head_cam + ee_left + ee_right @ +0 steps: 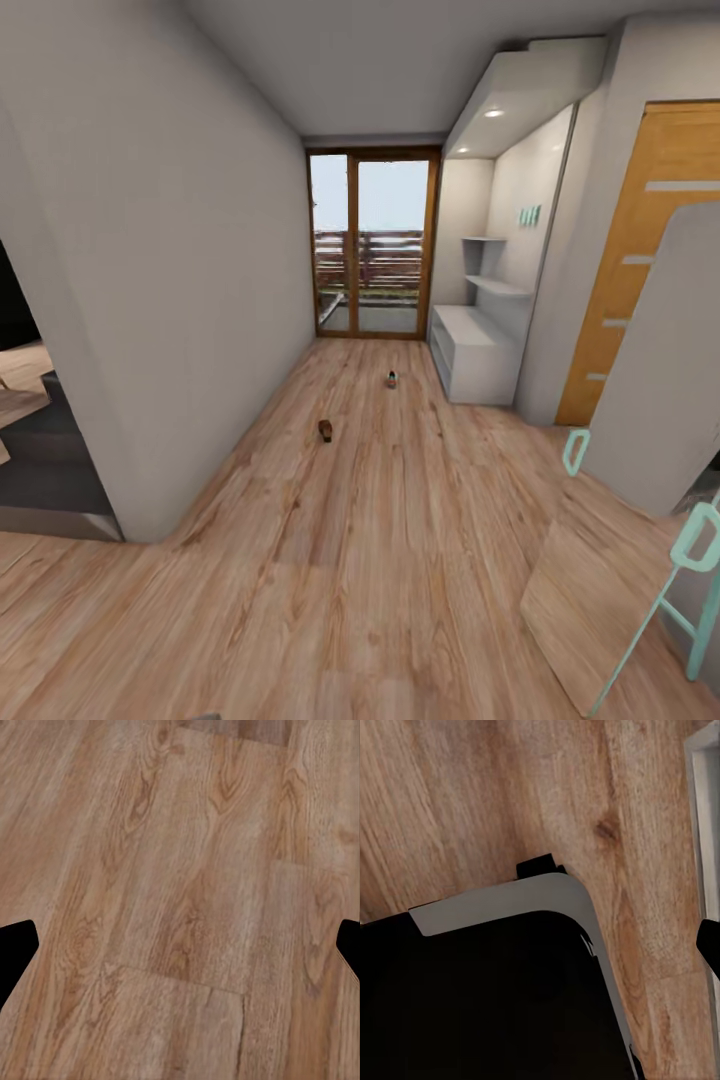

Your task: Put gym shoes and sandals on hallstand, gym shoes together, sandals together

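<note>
- A dark-brown sandal [326, 430] lies on the wood-plank floor [380, 560] mid-corridor, well apart from everything else.
- A gym shoe [391, 379] sits further down, nearer the hallstand [478, 360] on the right wall; at this range it is too small to make out beyond a pale body with a reddish patch.
- The hallstand is a low white unit with two floating shelves above it, smooth and hard-edged, beside the glazed door [372, 245].
- The sandal likely weighs little and is flat and floppy: pinch it across the strap or side edge.
- The shoe likely holds its shape better: take it by the heel collar.
- Left fingers [16, 945] stand wide apart over bare laminate with visible grain.
- For the right fingers [711, 945] I cannot tell; one tip shows over the floor, beside a dark, grey-edged part of the robot.
</note>
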{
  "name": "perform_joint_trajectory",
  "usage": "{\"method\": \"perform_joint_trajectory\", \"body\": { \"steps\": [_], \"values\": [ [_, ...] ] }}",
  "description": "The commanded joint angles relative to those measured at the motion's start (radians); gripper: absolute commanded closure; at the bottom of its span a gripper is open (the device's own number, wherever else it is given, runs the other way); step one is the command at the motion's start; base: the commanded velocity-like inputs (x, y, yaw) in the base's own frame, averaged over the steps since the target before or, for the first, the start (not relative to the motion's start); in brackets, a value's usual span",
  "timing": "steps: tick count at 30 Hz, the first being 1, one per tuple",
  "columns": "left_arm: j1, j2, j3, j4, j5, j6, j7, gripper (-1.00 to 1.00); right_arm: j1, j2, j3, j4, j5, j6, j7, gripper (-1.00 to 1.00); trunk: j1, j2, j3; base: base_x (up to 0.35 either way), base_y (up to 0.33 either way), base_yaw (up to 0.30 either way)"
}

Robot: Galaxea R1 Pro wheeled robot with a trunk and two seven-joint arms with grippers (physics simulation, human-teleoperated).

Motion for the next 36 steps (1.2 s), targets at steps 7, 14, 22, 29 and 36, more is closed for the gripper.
{"method": "perform_joint_trajectory", "body": {
  "steps": [7, 14, 22, 29, 36],
  "values": [
    [-0.001, 0.0, -0.002, 0.001, 0.009, -0.003, 0.0, -1.0, 0.0, 0.0, -0.003, -0.001, 0.001, -0.001, 0.001, -1.0, 0.001, 0.0, -0.001, 0.346, 0.0, 0.0],
    [-0.001, 0.0, -0.002, 0.001, 0.009, -0.003, 0.0, -1.0, 0.0, 0.0, -0.003, -0.001, 0.001, -0.001, 0.001, -1.0, 0.001, 0.0, -0.001, 0.346, 0.0, 0.0],
    [-0.001, 0.0, -0.002, 0.001, 0.009, -0.003, 0.0, -1.0, 0.0, 0.0, -0.003, -0.001, 0.001, -0.001, 0.001, -1.0, 0.001, 0.0, -0.001, 0.346, 0.0, 0.0],
    [-0.001, 0.0, -0.002, 0.0, 0.009, -0.003, 0.0, -1.0, 0.0, 0.0, -0.003, -0.002, 0.001, -0.001, 0.001, -1.0, 0.001, 0.0, -0.001, 0.346, 0.0, 0.0],
    [-0.001, 0.0, -0.002, 0.001, 0.009, -0.003, 0.0, -1.0, 0.0, 0.0, -0.003, -0.002, 0.001, -0.001, 0.001, -1.0, 0.001, 0.0, -0.001, 0.345, 0.0, 0.0]
  ]
}}
